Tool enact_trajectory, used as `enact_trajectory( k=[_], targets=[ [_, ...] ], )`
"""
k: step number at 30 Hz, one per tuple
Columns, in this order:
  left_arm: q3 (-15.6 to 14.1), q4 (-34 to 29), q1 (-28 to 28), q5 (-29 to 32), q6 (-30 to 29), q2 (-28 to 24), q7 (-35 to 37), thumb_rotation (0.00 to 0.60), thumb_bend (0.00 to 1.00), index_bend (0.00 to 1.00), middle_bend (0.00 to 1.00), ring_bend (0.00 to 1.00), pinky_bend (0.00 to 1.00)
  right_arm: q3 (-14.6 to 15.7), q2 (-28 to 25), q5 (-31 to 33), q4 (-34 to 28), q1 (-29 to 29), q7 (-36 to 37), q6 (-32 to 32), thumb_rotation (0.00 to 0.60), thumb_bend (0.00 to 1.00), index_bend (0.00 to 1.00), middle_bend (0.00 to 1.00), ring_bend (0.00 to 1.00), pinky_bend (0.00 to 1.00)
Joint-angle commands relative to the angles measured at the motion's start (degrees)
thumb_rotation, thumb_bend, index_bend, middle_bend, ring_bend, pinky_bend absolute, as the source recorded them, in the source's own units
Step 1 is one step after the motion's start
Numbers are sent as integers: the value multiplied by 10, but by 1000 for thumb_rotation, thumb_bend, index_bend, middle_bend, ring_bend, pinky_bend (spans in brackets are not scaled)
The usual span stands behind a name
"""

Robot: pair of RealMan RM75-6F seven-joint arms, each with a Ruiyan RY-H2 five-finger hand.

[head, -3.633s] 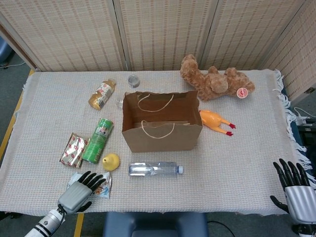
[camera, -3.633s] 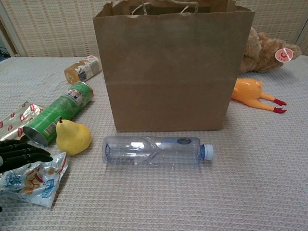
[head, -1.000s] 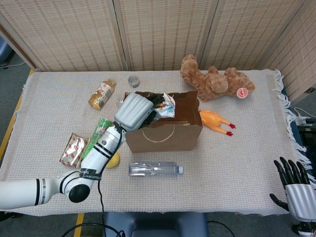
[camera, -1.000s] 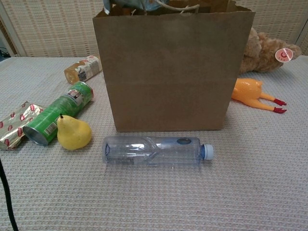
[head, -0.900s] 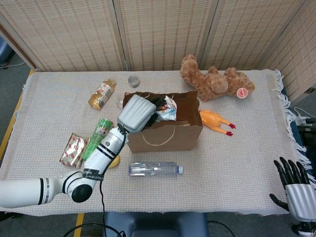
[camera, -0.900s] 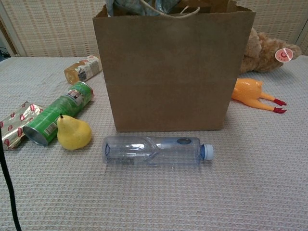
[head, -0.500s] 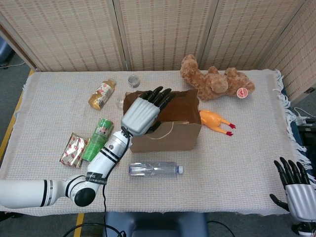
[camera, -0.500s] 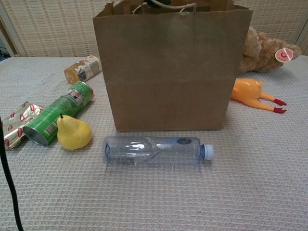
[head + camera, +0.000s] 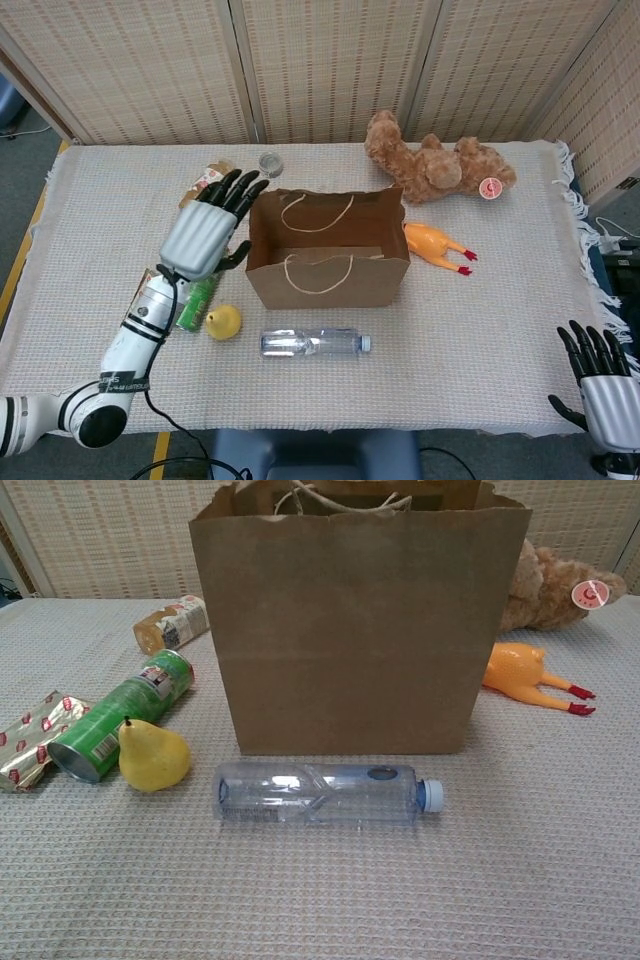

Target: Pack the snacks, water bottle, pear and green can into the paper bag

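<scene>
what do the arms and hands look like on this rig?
Left hand: silver-grey ribbed back, black fingers. Its arm is white with black rings, a black elbow joint and a thin black cable. Right hand: same grey back and black fingers; its arm is out of frame.

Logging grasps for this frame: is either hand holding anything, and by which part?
Nothing is held. The left hand hovers open beside the paper bag; the right hand is open too.

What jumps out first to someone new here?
The upright brown paper bag mid-table, mouth open. Then the left hand, fingers spread and empty, raised over the table just left of the bag. In front of the bag lies a clear water bottle, with a yellow pear and green can to its left.
</scene>
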State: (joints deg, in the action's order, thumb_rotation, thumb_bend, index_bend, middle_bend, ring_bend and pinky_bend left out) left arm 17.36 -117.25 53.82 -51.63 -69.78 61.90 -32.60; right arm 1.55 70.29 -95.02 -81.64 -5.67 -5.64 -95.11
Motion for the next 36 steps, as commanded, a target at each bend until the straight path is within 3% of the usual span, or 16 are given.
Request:
enact_trajectory(
  k=[1,9,14,17,20,24,28,36],
  targets=[
    [-49,-37,-85,-60,-40,-64,65,600,381,55,0,0,194,1,0,-1,0,-1,-2,-1,600,0,1,0,0,0],
    [-170,-28,-242,-206,-108,-103,155,600,382,69,0,0,186,1,1,-5,-2,0,-13,-2,600,0,1,0,0,0],
    [-236,8,-310,-275,-120,-80,172,600,382,72,0,0,187,1,1,-8,-2,0,-16,-3,600,0,1,0,0,0],
    [-260,36,-339,-297,-117,-57,185,600,381,72,0,0,185,0,2,-8,-3,1,-19,-3,600,0,1,0,0,0],
    [-268,66,-357,-299,-110,-33,194,600,382,71,0,0,185,-1,2,-7,-4,2,-24,-2,600,0,1,0,0,0],
    [-253,91,-360,-273,-85,-9,213,600,382,68,0,0,185,-1,2,-8,-5,2,-24,-2,600,0,1,0,0,0],
    [-230,114,-342,-241,-41,2,221,600,380,55,0,0,185,-1,2,-8,-5,3,-24,-1,600,0,1,0,0,0],
    [-204,171,-293,-198,57,33,166,600,378,2,0,0,155,-1,2,-7,-6,2,-28,-1,600,0,1,0,0,0]
  ],
)
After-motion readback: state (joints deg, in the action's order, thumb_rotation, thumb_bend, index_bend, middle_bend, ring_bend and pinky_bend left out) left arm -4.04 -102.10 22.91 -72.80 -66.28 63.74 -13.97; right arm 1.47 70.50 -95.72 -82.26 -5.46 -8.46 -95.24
